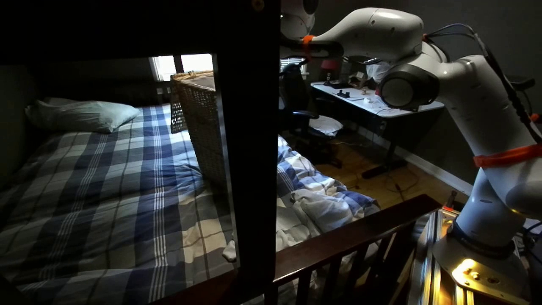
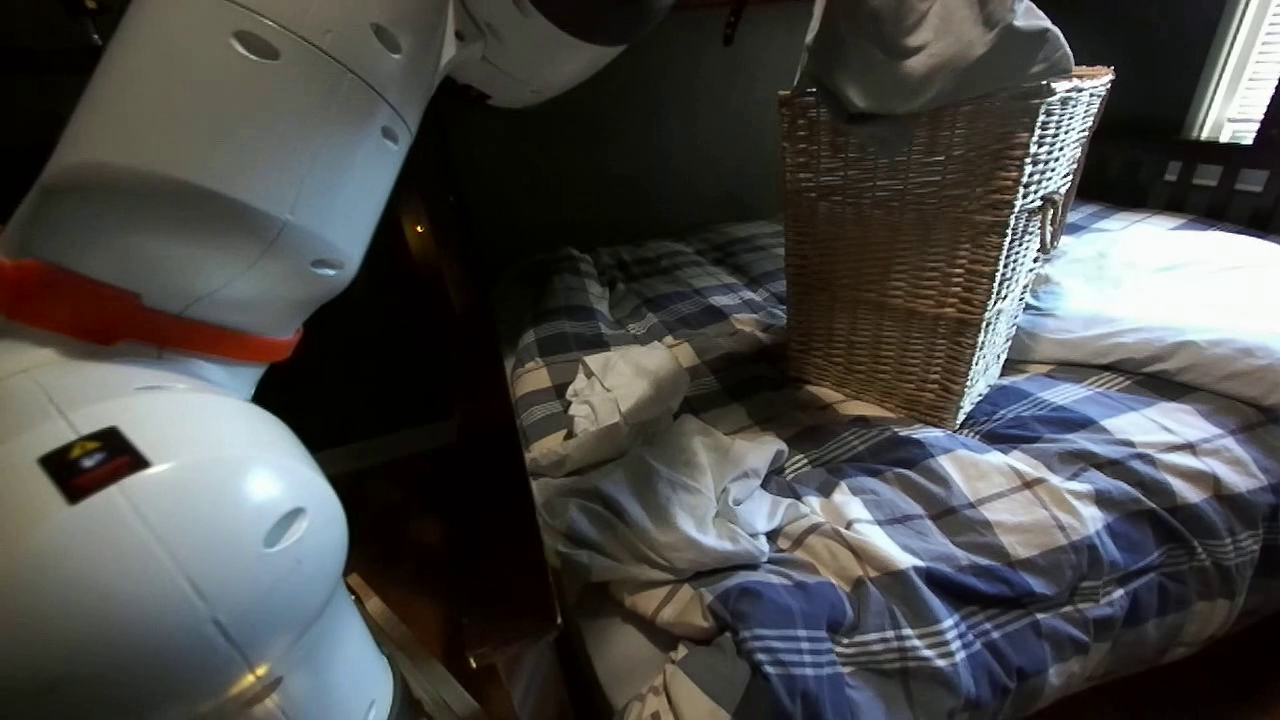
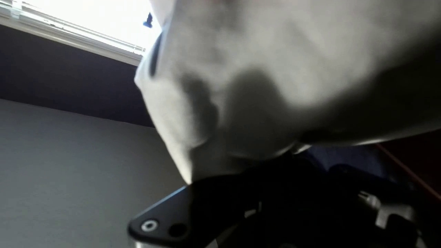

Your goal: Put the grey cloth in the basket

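The tall woven wicker basket (image 1: 203, 123) stands on the bed in both exterior views (image 2: 900, 250). The grey cloth (image 2: 920, 55) hangs at the top of the basket in an exterior view. Its lower part droops over the near rim, and its upper part runs out of the frame. In the wrist view the cloth (image 3: 262, 79) fills the upper right and narrows down to my gripper (image 3: 287, 157). The dark fingers are closed together on a gathered part of the cloth; the tips are in deep shadow. In both exterior views the gripper itself is out of sight.
A dark bed post (image 1: 250, 169) and a wooden rail (image 1: 355, 241) stand near the arm. A pillow (image 1: 84, 114) lies on the plaid bed (image 1: 110, 203). Crumpled pale cloth (image 2: 690, 500) lies on the bed before the basket. A desk (image 1: 381, 103) and chair stand behind.
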Controlling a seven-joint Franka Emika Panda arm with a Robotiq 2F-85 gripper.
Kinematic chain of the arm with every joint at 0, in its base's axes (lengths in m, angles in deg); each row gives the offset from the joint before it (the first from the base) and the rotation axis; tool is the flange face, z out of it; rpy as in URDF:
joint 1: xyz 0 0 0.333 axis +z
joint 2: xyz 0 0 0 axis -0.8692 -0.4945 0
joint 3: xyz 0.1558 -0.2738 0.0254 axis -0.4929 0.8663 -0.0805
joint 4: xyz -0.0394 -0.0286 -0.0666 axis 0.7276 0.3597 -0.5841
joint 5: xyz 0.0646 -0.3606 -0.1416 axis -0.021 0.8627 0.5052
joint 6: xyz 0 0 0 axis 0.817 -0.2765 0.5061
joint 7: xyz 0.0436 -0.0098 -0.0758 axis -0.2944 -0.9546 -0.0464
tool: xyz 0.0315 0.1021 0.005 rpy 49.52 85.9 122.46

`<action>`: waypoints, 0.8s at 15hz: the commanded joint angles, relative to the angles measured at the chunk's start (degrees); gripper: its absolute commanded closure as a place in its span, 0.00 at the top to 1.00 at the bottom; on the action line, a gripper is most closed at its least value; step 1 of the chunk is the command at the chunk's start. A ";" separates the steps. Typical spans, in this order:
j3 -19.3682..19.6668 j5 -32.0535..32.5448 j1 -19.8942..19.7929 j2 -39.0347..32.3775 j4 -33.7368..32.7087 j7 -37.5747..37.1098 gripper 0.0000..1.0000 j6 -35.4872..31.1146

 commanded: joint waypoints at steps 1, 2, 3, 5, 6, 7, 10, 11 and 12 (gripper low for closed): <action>0.05 0.00 0.05 0.00 -0.17 0.00 0.02 0.00; 0.09 0.00 0.07 -0.01 -0.33 0.00 0.02 0.00; 0.13 0.00 0.07 -0.01 -0.41 0.00 0.02 0.00; 0.00 -0.23 -0.10 -0.81 -0.93 0.06 0.01 0.75; 1.37 -0.93 -0.22 -2.64 -2.99 -0.81 0.01 0.53; 3.91 -1.77 -0.36 -5.52 -6.39 -1.97 0.01 0.01; 12.42 -6.14 -0.64 -12.62 -13.64 -6.74 0.01 -0.44; 14.64 -7.40 -0.71 -14.15 -14.52 -7.99 0.01 0.13; 16.09 -8.25 -0.75 -15.24 -14.64 -8.55 0.01 0.61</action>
